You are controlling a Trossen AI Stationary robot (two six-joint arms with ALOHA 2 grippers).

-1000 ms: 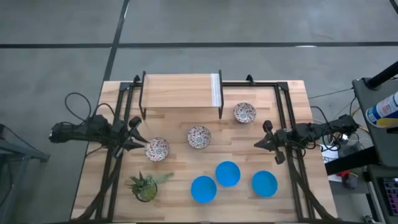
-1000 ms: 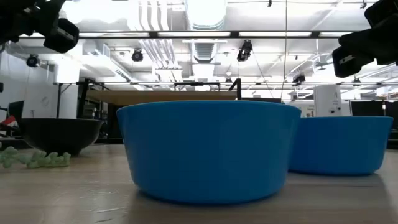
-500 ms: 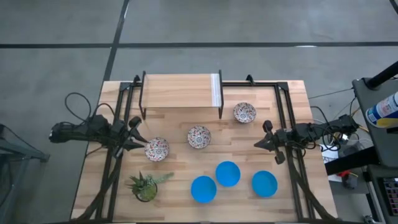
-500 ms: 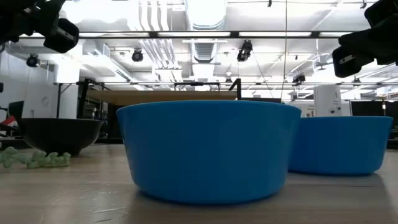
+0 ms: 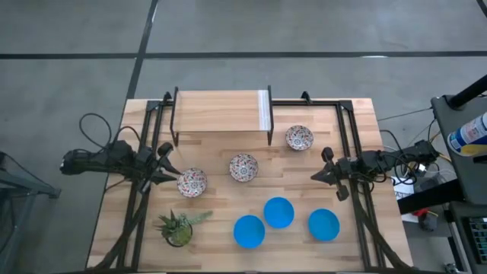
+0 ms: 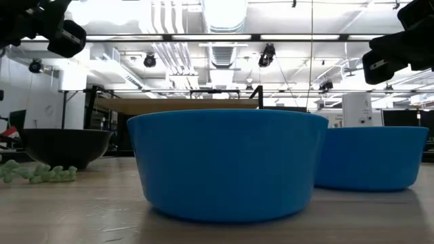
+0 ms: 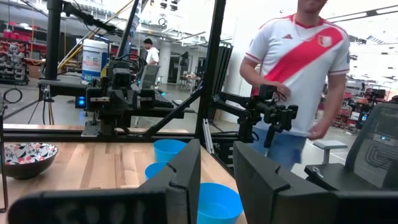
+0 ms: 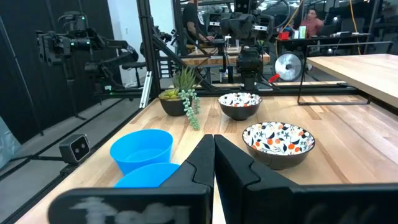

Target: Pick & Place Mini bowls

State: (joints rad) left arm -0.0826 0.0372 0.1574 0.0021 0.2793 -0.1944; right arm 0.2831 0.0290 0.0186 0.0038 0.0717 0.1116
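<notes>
Left gripper [image 5: 171,172], jaws parted and empty, sits much higher than a patterned bowl [image 5: 192,183]; right gripper [image 5: 318,176] is pinched shut. A sloppy reach probably shoves that bowl away.

A small green potted plant [image 5: 179,227] stood near the wooden table's [image 5: 221,209] front left corner. A raised light wooden shelf on black legs [image 5: 221,112] stood at the back edge. Beyond, a person in a white shirt with a red sash [image 7: 301,56] stood.
</notes>
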